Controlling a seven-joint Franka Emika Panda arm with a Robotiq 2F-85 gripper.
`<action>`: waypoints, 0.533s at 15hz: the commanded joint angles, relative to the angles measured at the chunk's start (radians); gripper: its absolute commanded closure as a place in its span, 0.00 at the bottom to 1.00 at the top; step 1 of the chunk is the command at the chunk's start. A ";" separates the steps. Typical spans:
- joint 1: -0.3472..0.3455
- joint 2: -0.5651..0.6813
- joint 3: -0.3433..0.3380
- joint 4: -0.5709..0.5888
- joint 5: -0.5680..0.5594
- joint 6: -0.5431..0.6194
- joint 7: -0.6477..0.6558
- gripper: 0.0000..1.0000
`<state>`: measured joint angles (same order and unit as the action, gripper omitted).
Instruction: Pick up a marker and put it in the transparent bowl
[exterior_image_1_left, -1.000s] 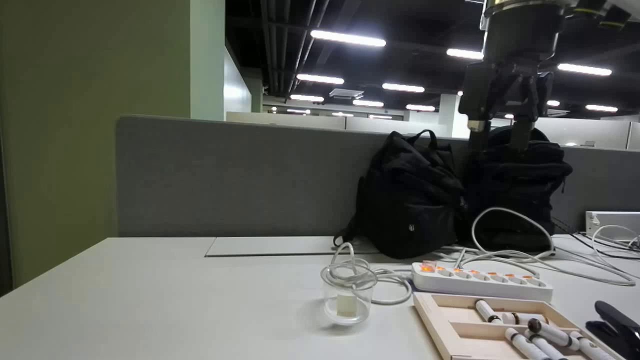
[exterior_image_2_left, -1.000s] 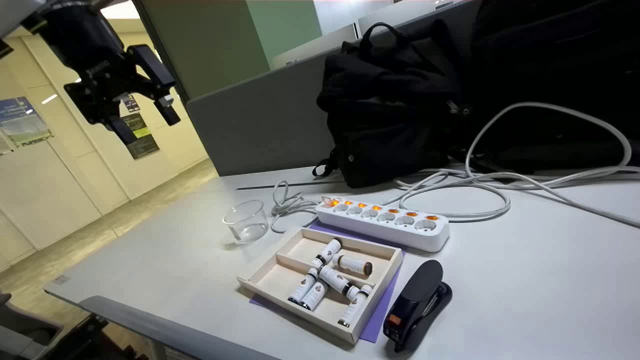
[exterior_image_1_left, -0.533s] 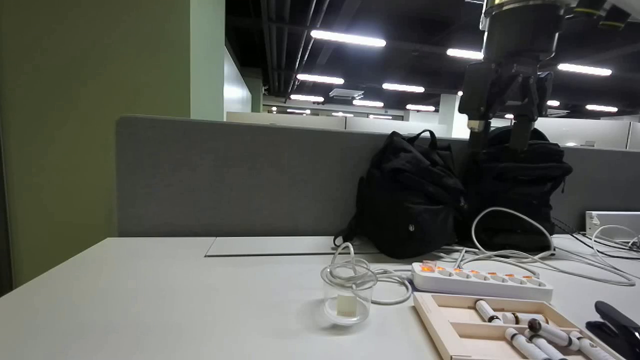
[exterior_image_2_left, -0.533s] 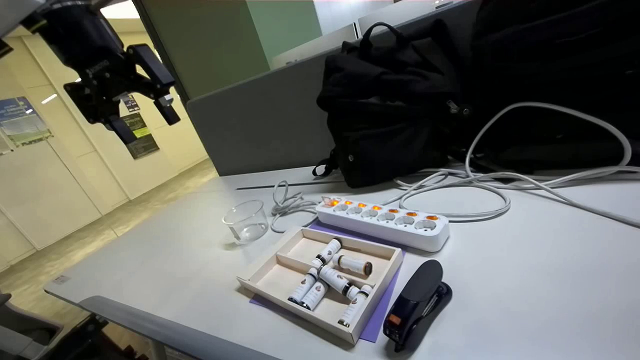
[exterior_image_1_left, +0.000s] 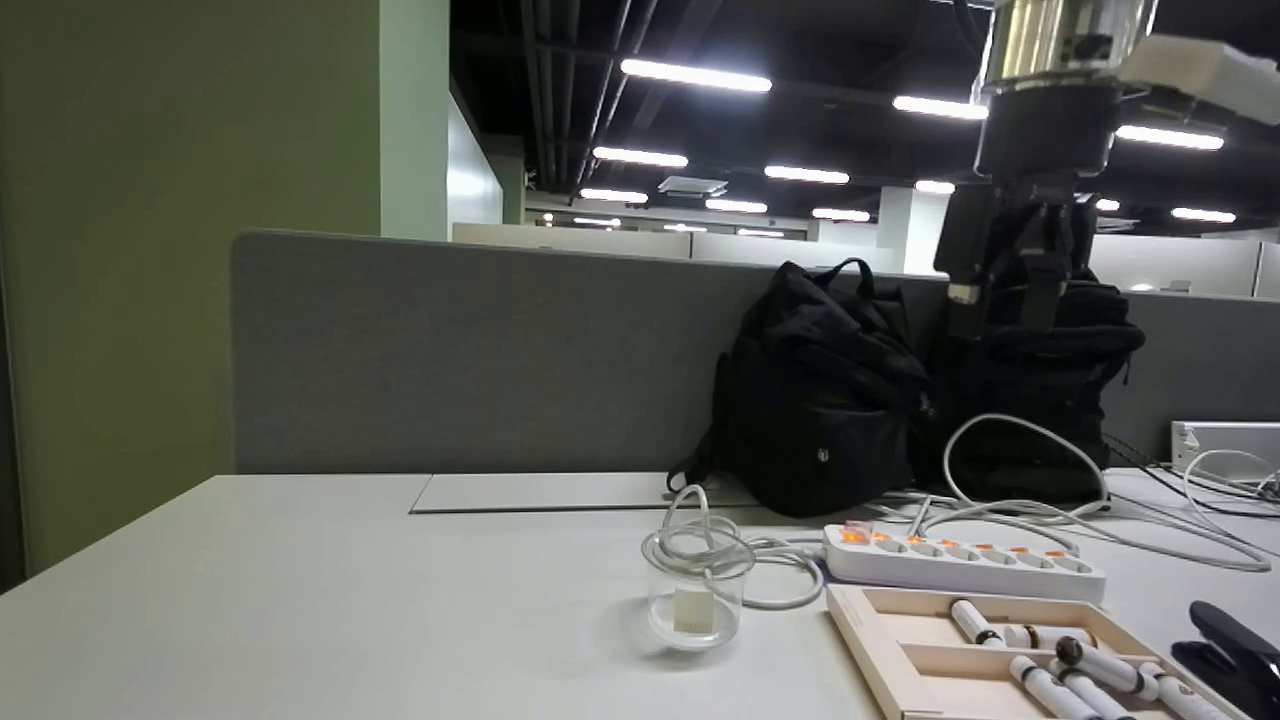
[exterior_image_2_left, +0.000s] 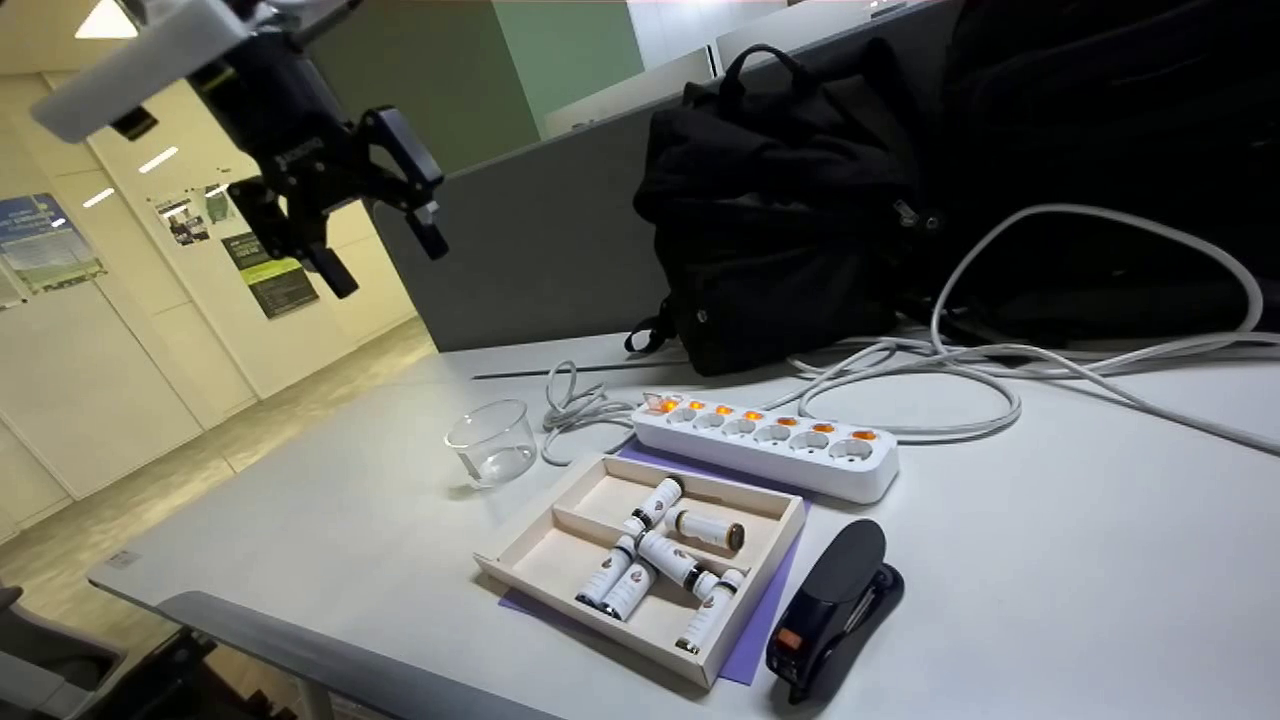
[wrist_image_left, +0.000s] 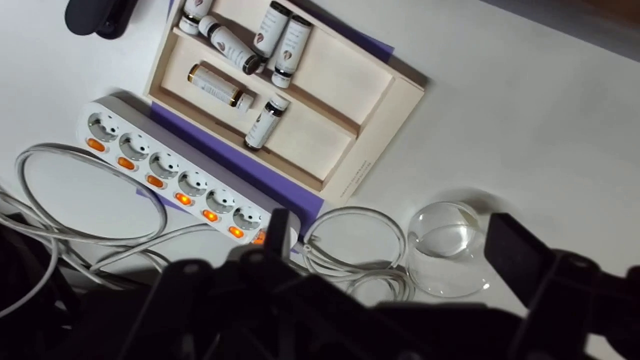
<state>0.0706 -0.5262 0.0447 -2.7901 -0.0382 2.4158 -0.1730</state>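
Several white labelled tubes with caps, the markers, lie in a shallow wooden tray (exterior_image_2_left: 590, 628). One lies across others near the tray's divider, a marker (exterior_image_2_left: 672, 560) that shows also in the wrist view (wrist_image_left: 230, 47). The transparent bowl (exterior_image_2_left: 505, 462) stands upright on the table beside the tray. It also shows in an exterior view (exterior_image_1_left: 692, 640) and in the wrist view (wrist_image_left: 435, 280). My gripper (exterior_image_2_left: 386, 262) is open with nothing between its fingers, high above the table. In the wrist view the open gripper (wrist_image_left: 392, 245) frames the bowl and looped cable far below.
A white power strip (exterior_image_2_left: 770, 455) and looped white cable (exterior_image_2_left: 590, 410) lie behind the tray, the cable close to the bowl. A black stapler (exterior_image_2_left: 840, 610) is beside the tray. Black backpacks (exterior_image_1_left: 820, 400) lean on the grey partition (exterior_image_1_left: 480, 350). A purple sheet (exterior_image_2_left: 755, 640) lies under the tray.
In the last half second my gripper has moved lower and sideways, toward the right in the second exterior view. It stays open. The markers, tray and bowl have not moved.
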 joint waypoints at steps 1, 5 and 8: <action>0.000 0.156 -0.126 0.068 -0.032 -0.005 -0.240 0.00; -0.013 0.188 -0.173 0.069 -0.009 -0.035 -0.379 0.00; -0.026 0.252 -0.199 0.134 0.002 -0.092 -0.468 0.00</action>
<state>0.0616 -0.2747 -0.1715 -2.6562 -0.0422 2.3252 -0.6370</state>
